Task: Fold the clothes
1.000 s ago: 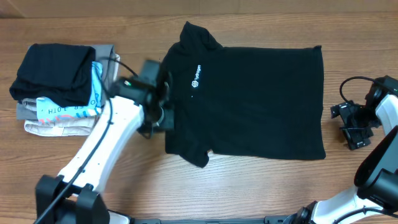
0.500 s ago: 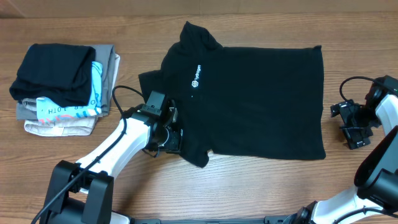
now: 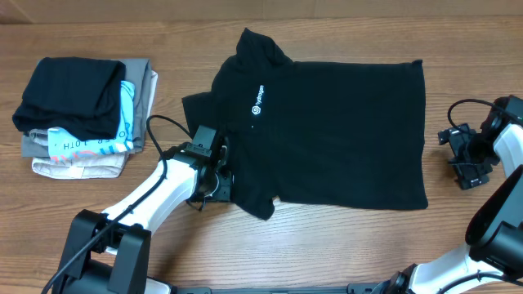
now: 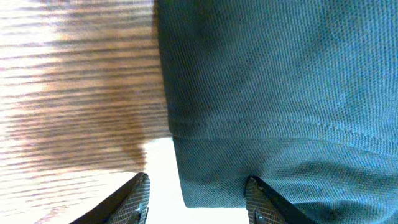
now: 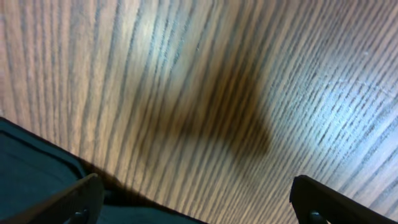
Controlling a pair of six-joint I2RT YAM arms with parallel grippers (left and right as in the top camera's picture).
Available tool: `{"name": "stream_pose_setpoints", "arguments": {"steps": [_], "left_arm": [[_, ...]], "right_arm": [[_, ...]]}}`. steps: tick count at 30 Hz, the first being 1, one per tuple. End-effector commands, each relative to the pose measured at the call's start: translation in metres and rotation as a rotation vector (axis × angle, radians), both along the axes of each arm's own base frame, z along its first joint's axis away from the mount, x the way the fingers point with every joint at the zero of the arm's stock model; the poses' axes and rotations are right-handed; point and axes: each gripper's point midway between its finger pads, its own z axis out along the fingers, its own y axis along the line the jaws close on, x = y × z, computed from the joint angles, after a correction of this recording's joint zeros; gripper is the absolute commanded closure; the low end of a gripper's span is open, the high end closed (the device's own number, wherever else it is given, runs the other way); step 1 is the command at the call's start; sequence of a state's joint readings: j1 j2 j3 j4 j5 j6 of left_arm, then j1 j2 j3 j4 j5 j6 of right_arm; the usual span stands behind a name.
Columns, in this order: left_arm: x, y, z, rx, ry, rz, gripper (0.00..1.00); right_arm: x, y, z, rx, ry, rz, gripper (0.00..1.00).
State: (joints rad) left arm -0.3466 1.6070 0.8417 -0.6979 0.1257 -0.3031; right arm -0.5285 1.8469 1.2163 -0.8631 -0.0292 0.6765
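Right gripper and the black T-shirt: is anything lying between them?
Nothing. In the overhead view only a narrow strip of bare wooden table separates the right gripper from the black T-shirt; the right wrist view shows the same wood.

Layout: black short-sleeved soft-fabric T-shirt [image 3: 327,122] lies flat, centre of the wooden table [image 3: 343,253].
Stack of folded garments [image 3: 82,114] well to its left. Left gripper [image 3: 222,180] at the shirt's near-left sleeve edge; right gripper [image 3: 462,155] beside the right hem, apart.

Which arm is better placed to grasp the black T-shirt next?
Left: the left gripper is open at the T-shirt sleeve edge. The right gripper, also open, is over the table beside it.
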Motion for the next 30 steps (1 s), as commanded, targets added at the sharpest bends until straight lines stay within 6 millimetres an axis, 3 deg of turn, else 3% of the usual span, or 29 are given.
{"name": "stream_pose_setpoints", "arguments": {"steps": [1,15,21,30], "left_arm": [[0.000,0.005,-0.003,0.028,-0.008,-0.007,0.50],[0.004,0.002,-0.004,0.012,-0.020,0.021,0.55],[-0.002,0.004,-0.015,0.004,-0.021,0.053,0.55],[-0.006,-0.003,-0.015,-0.039,0.001,0.066,0.81]], "right_arm": [[0.006,-0.002,0.004,-0.008,-0.020,0.002,0.00],[0.007,-0.002,0.004,-0.009,-0.022,0.002,0.00],[0.007,-0.002,0.004,-0.010,-0.022,0.002,0.00],[0.010,-0.004,0.004,-0.016,-0.033,0.002,0.00]]}}
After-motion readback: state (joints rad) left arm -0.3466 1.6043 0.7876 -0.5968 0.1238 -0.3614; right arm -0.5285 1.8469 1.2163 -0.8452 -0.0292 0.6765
